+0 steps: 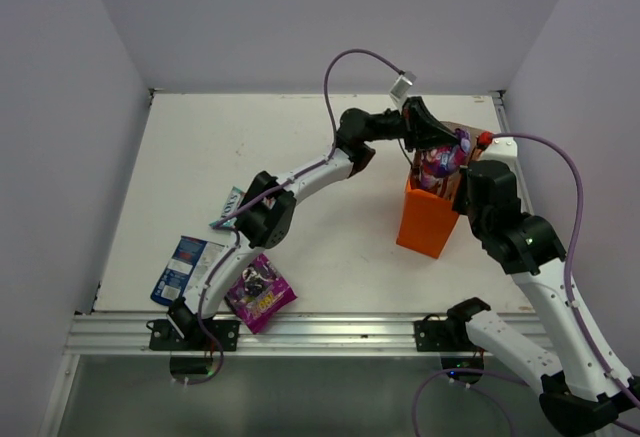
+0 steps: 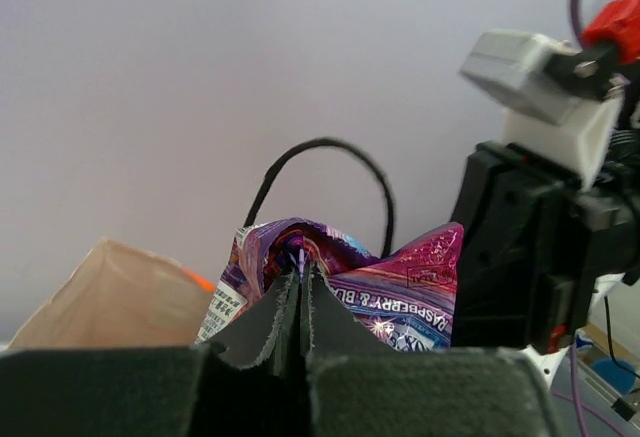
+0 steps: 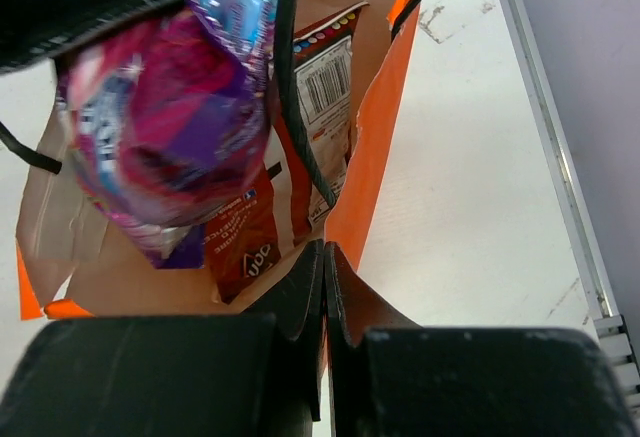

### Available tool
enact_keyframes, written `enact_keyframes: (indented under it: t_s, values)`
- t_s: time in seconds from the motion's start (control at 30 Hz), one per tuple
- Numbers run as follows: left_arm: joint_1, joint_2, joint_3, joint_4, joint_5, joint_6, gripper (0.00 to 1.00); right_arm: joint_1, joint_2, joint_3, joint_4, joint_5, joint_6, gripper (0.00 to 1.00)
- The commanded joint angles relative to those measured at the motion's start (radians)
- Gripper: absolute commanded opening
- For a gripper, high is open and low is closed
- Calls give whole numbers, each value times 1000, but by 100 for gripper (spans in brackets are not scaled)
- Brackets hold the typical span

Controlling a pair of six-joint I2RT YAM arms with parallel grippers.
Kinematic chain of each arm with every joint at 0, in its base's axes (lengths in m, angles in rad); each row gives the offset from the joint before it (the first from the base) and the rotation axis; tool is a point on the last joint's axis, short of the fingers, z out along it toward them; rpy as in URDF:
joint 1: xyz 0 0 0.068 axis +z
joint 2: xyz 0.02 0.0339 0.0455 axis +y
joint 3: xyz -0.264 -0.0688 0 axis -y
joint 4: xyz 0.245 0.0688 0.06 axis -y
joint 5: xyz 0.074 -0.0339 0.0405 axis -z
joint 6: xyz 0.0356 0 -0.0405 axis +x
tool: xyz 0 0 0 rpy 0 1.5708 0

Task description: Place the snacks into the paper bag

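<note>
- Waiting on the near tabletop [image 1: 330,257]: purple grape packet [image 1: 260,294], with the blue-and-white packet [image 1: 181,267] just beside it.
- Teal-pink packet [image 1: 229,207] lies a little farther back, partly under the left arm.
- Paper bag [image 1: 425,222] stands upright at the right, with the red-and-silver chip bag [image 3: 255,242] already inside.
- Right fingers [image 3: 300,287] are pressed together on the bag's orange rim, steadying it.
- Left fingers [image 2: 275,322] pinch the crumpled top of the magenta packet [image 2: 400,297], which hangs at the bag mouth; cannot tell how deep.
- Step in hand, as I judge it: inserting the second snack.
- Next move calls for lowering past the cord handle [image 2: 330,147], then spreading the left fingers.
</note>
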Motion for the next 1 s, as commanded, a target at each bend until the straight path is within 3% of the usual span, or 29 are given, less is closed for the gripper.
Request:
enact_keyframes:
  t_s: [0.0,0.07,0.1,0.2,0.4,0.5,0.67,0.77,0.8,0.83,0.97]
  values:
    - [3,-50,-37,-51,-41,85,5,0,-5,-1,36,-18,-17,0]
    - [-2,-54,-42,-53,-36,91,26,0,-3,-1,36,-19,-18,0]
    - [-8,-64,-39,-57,-35,96,48,1,-2,-1,36,-21,-18,0]
    - [-19,-112,-34,-86,-27,126,67,0,-2,-1,36,-18,-18,0]
    - [-66,-360,-129,-213,-50,310,71,0,-2,-1,33,-18,-20,0]
    - [-86,-546,-291,-253,-100,404,71,0,-3,-1,31,-16,-20,0]
    - [-102,-852,-673,-324,-229,595,72,0,-8,-1,30,-13,-18,0]
    - [-102,-1097,-938,-437,-480,761,72,0,-9,0,26,-4,-18,0]
    - [-102,-1208,-1004,-492,-633,792,72,0,-11,0,25,-1,-18,0]
    - [-88,-1252,-1128,-497,-657,809,71,0,-11,2,25,2,-18,0]
    - [18,-1380,-1322,-445,-593,737,66,0,-9,2,30,-4,-20,0]
